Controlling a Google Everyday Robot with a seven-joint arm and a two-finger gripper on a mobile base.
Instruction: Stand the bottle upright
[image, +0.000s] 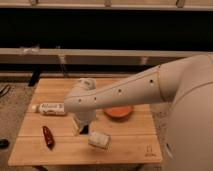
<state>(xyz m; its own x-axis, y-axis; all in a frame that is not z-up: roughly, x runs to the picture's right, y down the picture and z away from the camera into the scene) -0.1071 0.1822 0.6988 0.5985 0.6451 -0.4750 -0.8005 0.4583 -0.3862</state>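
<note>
- Nearest you, the robot's white arm (150, 90) fills the right side of the frame and reaches left across the wooden table (135, 146).
- Front left of the table: a red, elongated item (47, 136) lies flat, well apart from everything else.
- Front centre: a whitish wrapped block (99, 140) sits just right of and below the tool.
- The gripper (81, 128) points down at the table's centre-left, well above the board. It stands wide open, and nothing shows in its hold.
- A small dark object (86, 130) shows at the gripper's tip; whether they touch is unclear.
- The bottle (51, 108) lies on its side near the table's left edge, long axis running left to right, label up. It is not upright. It sits left of the gripper and apart from it.
- An orange, round, shallow item (119, 112) rests right of centre, partly covered by the arm.
- Far side of the table: a translucent cup (84, 83) stands upright, all of it hidden behind the arm.
- Beyond the table, a pale horizontal rail (100, 56) crosses the frame before a dark wall (110, 27).
</note>
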